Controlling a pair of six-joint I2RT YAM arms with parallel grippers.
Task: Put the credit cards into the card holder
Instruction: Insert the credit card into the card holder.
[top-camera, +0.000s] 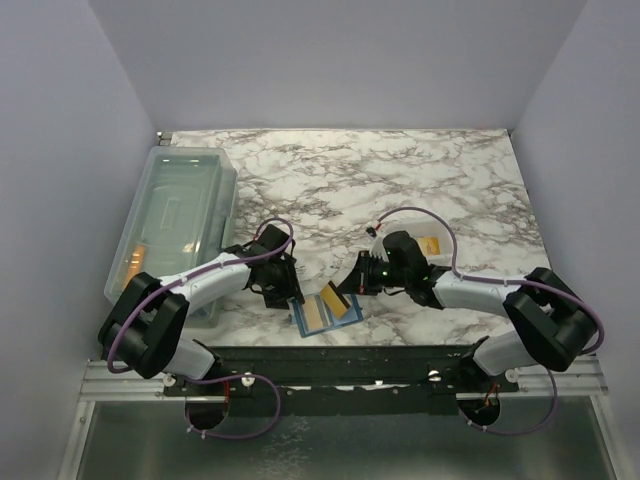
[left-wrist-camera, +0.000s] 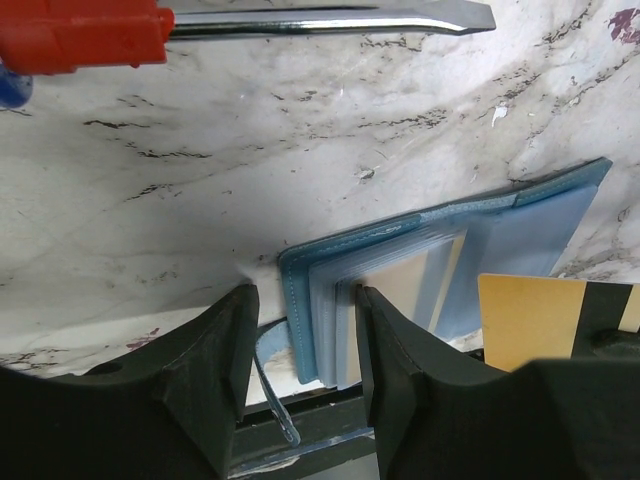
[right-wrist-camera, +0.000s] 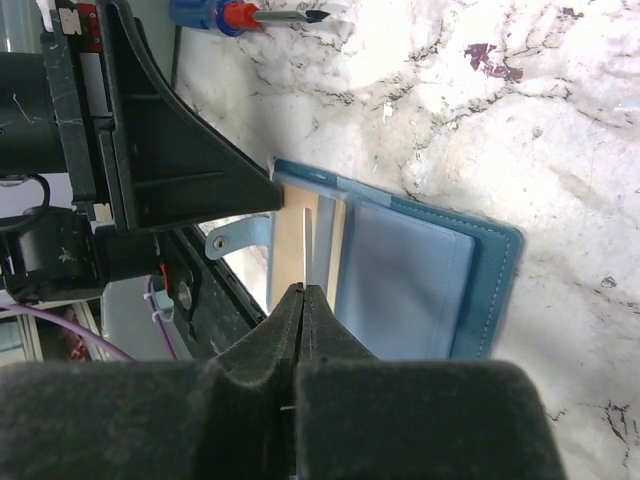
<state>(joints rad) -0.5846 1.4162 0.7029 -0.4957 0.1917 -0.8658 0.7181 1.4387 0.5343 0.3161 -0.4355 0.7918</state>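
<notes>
Left jaws stand spread astride the left end of the open card holder (left-wrist-camera: 530, 225) at the near edge of the bench (top-camera: 420, 180); right jaws, pressed together, pinch a credit card (left-wrist-camera: 530, 320) tilted just beside its pockets; I judge the right arm must slide it toward the left jaws.

Screwdriver (left-wrist-camera: 300, 18) handle cut off @ top-L edge; credit card (left-wrist-camera: 530, 315) btm hidden behind left hand (left-wrist-camera: 303, 310)

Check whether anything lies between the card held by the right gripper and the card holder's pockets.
Nothing visible does. The credit card in the right gripper hangs over the open card holder; the left gripper straddles only its edge.
</notes>
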